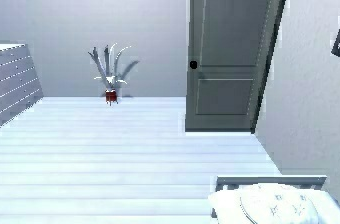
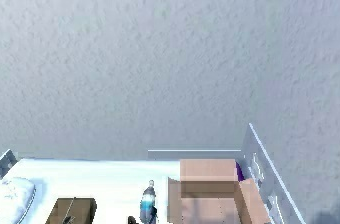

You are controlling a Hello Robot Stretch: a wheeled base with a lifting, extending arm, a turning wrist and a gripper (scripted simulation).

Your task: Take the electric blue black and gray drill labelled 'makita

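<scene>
In the arm side view a small upright blue thing with a pale top [image 2: 149, 203] stands on a white railed surface [image 2: 98, 170]. It is too small to name. It sits between a flat brown box [image 2: 71, 210] on its left and an open cardboard box [image 2: 218, 190] on its right. A small dark bit [image 2: 133, 219] lies at the bottom edge just left of the blue thing. Something purple [image 2: 240, 172] shows behind the cardboard box.
A white pillow [image 2: 8, 197] lies at the surface's left end and shows again as the pillow [image 1: 268, 205] low in the forward view. Ahead are pale open floor [image 1: 128, 140], a grey open door [image 1: 223, 65], a potted plant [image 1: 111, 75] and slatted white furniture [image 1: 3, 85].
</scene>
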